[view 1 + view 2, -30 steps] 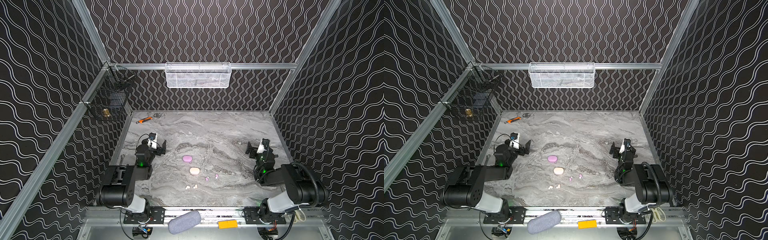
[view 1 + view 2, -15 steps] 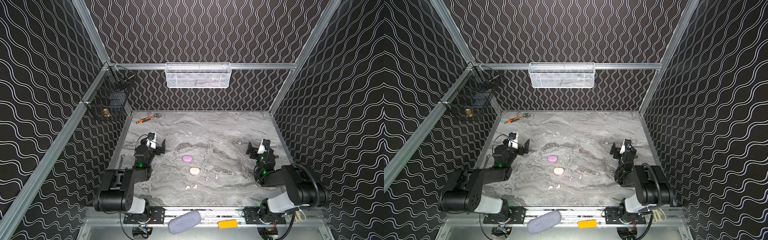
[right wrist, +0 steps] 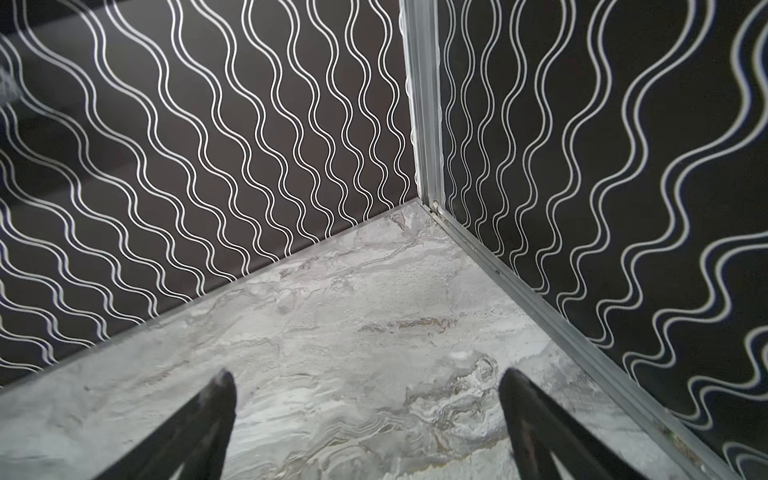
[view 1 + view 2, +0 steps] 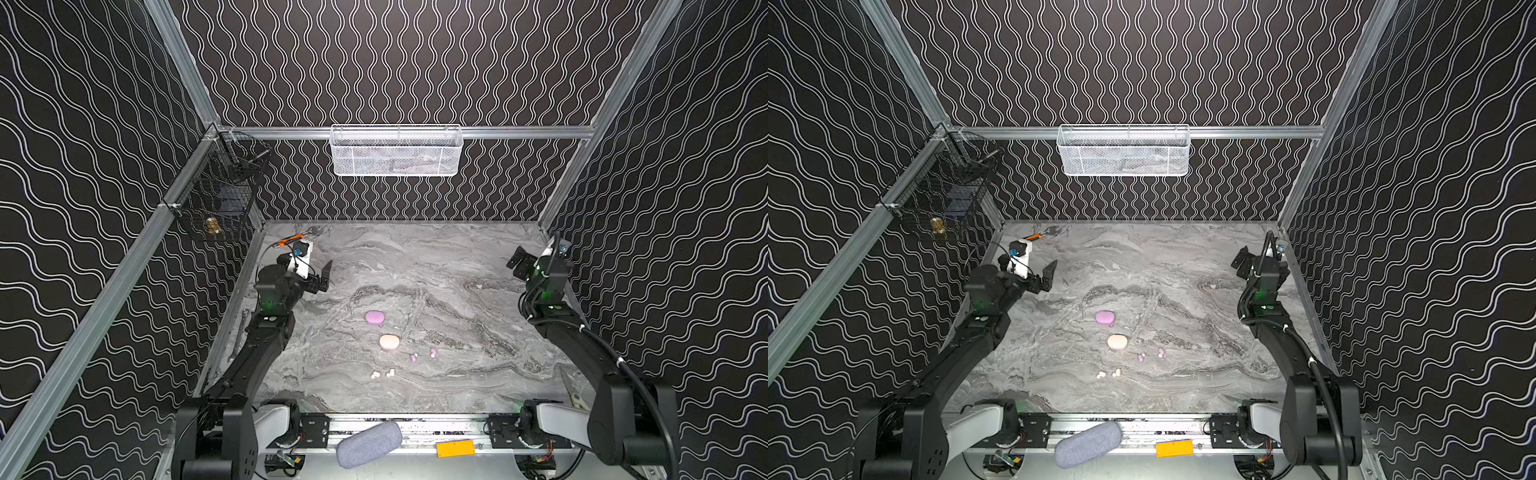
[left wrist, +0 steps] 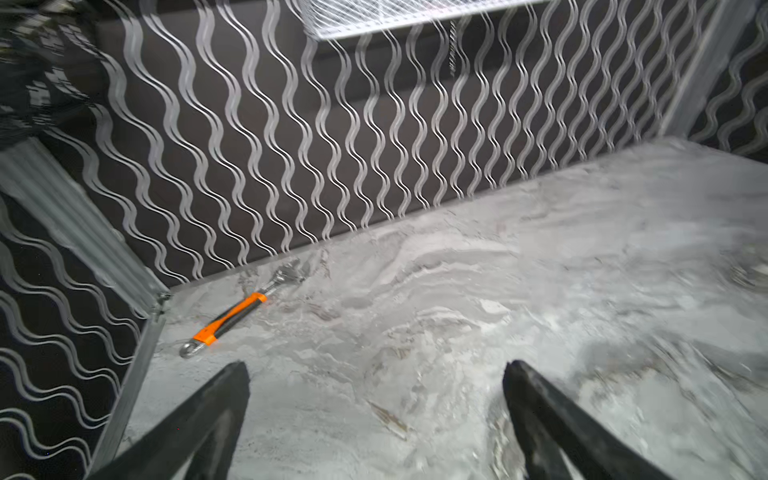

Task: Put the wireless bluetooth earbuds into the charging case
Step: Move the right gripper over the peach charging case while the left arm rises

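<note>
Both arms have stretched farther toward the back wall, while nothing on the tabletop (image 4: pixel 457 270) has shifted. The left end effector (image 5: pixel 376 368) and the right end effector (image 3: pixel 366 374) gape wide, holding nothing. I count two cream earbuds (image 4: pixel 375 375) and two lilac earbuds (image 4: pixel 414 357), beside one cream case (image 4: pixel 389 341) and one lilac case (image 4: pixel 375 317), all behind and between the end effectors, well apart. One wrench (image 5: pixel 232 316) lies ahead of the left one.

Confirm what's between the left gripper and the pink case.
Nothing but bare marble table. The left gripper, jaws open, and the pink case have no object in the stretch between them, as both top views show.
</note>
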You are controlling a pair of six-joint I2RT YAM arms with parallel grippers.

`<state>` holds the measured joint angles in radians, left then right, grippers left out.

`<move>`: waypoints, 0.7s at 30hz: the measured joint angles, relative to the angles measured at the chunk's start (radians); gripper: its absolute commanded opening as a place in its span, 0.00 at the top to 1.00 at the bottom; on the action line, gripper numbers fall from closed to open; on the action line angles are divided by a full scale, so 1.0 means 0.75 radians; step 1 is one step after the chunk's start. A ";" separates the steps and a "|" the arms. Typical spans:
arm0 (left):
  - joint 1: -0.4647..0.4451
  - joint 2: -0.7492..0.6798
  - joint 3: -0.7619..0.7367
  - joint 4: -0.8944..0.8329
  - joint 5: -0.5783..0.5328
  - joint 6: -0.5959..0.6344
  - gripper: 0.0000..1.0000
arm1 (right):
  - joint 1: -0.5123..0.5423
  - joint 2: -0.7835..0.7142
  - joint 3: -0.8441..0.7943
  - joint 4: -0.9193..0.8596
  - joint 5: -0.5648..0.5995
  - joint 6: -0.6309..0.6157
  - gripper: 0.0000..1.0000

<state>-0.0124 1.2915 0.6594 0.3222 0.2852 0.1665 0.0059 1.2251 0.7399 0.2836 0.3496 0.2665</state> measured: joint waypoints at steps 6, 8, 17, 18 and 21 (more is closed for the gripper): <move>-0.028 -0.035 0.190 -0.549 0.139 0.160 0.01 | 0.007 -0.156 0.107 -0.348 -0.160 0.162 0.00; -0.038 -0.089 0.182 -0.678 0.164 0.202 0.01 | 0.026 -0.229 0.081 -0.385 -0.260 0.172 0.00; -0.092 -0.264 0.072 -0.942 0.232 0.280 0.01 | 0.585 -0.293 0.143 -0.609 -0.211 0.141 0.00; -0.095 -0.267 0.069 -0.956 0.238 0.280 0.01 | 0.653 -0.270 0.148 -0.630 -0.202 0.123 0.00; -0.100 -0.268 0.068 -0.976 0.253 0.270 0.01 | 0.808 -0.190 0.146 -0.689 -0.197 0.111 0.00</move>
<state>-0.0872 1.0908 0.7105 -0.4095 0.4751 0.3691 0.6117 1.0828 0.8494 -0.2333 0.2016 0.3500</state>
